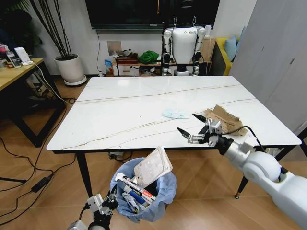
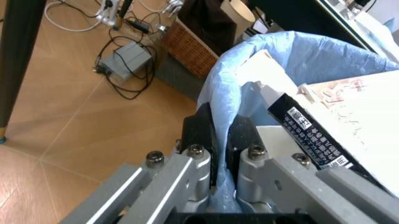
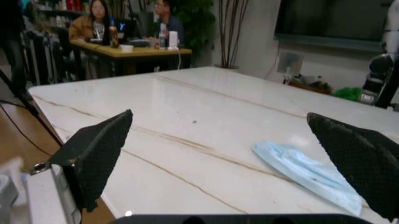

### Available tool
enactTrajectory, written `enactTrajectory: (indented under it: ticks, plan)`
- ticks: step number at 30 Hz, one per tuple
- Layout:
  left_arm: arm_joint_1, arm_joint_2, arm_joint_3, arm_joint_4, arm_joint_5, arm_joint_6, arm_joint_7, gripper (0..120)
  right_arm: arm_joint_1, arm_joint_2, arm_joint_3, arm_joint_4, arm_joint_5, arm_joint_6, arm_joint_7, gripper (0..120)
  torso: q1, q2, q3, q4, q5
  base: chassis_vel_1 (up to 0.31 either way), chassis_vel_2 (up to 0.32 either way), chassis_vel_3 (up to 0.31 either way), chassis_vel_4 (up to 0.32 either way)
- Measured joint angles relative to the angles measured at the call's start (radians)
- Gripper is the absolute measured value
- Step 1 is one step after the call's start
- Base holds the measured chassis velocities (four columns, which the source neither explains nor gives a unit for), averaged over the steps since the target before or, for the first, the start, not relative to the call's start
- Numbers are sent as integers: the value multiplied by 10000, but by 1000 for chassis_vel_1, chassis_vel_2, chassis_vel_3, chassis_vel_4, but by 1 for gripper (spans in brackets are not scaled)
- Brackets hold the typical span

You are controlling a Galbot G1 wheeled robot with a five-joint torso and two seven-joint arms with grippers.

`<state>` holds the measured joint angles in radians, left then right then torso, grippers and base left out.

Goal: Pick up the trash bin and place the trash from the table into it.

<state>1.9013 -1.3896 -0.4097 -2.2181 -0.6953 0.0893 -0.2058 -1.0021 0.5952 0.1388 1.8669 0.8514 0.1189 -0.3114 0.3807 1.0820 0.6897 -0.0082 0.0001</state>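
The face mask [image 1: 176,113] lies flat on the table [image 1: 124,110], right of centre and towards the near edge, with the torn cardboard [image 1: 225,118] just to its right. The right gripper [image 1: 192,127] hovers near the mask on its near side, fingers spread wide and holding nothing. The mask looks thin, soft and very light, so a pinch on a raised fold or its edge would probably serve best. The left gripper [image 2: 217,140] is clamped on the rim of the trash bin [image 1: 144,191], which sits low in front of the table's near edge and is already well filled.
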Motion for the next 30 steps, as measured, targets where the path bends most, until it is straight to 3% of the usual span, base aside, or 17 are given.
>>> enactTrajectory:
  ticks: [6,13,22,30]
  plan:
    - [-185,493,176,141,-269,81,-77,0,239,57,3,-1082,5,-248,-51,100,0,0,0,-8,0,0,0,0,0]
    - [-197,558,171,163,-316,88,-78,0,851,202,-304,-1901,4,-392,-109,100,0,0,-1,-6,0,0,0,0,0]
    - [-151,433,37,121,-321,93,-73,0,3446,726,-2216,-3325,12,-937,-329,100,1,-1,0,-1,-2,0,0,0,0]
    - [-128,381,-98,85,-374,93,-53,0,4893,1463,-3711,-4625,-56,-1225,-751,100,3,-1,0,-5,-1,0,0,0,0]
